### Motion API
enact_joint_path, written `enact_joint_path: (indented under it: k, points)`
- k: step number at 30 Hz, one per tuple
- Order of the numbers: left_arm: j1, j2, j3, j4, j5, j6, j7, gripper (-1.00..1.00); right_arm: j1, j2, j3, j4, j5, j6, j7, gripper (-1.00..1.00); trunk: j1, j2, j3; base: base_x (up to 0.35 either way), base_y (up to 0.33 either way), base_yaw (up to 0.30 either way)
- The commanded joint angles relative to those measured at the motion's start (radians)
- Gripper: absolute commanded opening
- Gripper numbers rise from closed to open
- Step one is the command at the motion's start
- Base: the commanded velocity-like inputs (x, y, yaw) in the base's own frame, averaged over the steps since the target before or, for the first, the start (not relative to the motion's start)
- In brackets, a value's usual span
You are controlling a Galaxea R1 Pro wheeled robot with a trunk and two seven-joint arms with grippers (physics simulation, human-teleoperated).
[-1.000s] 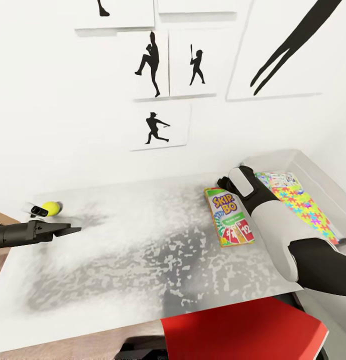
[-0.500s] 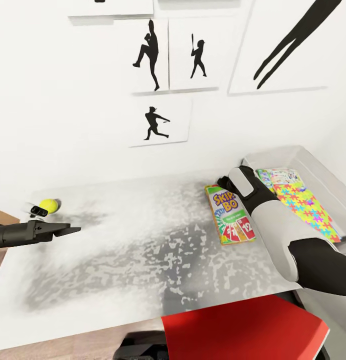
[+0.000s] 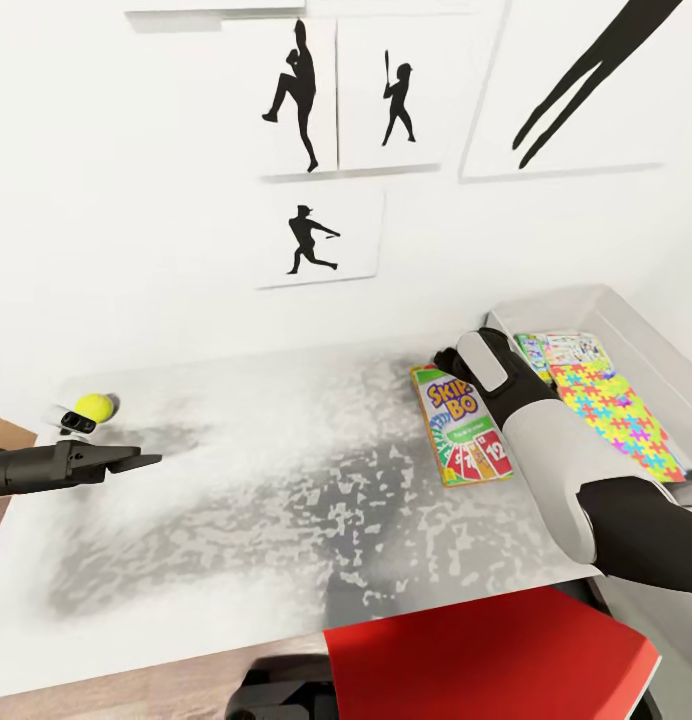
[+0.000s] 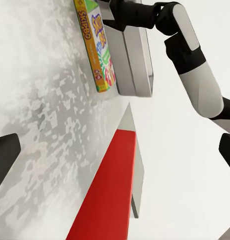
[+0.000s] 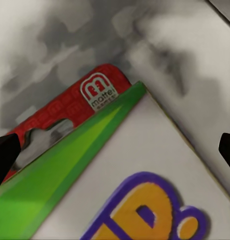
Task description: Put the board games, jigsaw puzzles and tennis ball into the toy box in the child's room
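Observation:
The green, yellow and red SKIP-BO board game (image 3: 464,428) lies flat on the pale table (image 3: 286,500), right beside the toy box (image 3: 596,305). My right gripper (image 3: 449,362) hovers over the box's far end. In the right wrist view its jaws stand open, wide on either side of the printed lid (image 5: 144,165). Inside the toy box lie a jigsaw puzzle (image 3: 611,415) and another colourful flat piece (image 3: 566,350). The tennis ball (image 3: 94,406) rests at the table's far left. My left gripper (image 3: 126,462) is open, just in front of the ball and holding nothing.
A red slab with a grey edge (image 3: 486,660) juts out under the table's near edge. The white wall with black baseball silhouettes (image 3: 311,240) rises straight behind the table. Wood floor (image 3: 1,440) shows past the left end.
The head camera has tipped down a little, so the wall pictures sit higher in the view. Both arms, the SKIP-BO box and the ball have kept their places.

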Motion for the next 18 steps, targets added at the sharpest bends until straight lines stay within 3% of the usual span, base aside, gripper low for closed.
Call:
enact_joint_path:
  k: [1,18]
  points:
    - [-0.001,0.001,-0.001,0.000,0.000,0.011,-0.004,1.00,0.000,-0.001,0.005,0.029,-0.009,0.007,-0.009,1.00,0.001,-0.001,-0.002,0.000,0.000,0.000]
    - [-0.001,-0.002,0.017,0.000,-0.001,0.010,-0.004,1.00,0.000,-0.011,0.004,0.029,-0.015,0.008,-0.008,1.00,0.001,-0.001,-0.008,0.000,0.000,0.000]
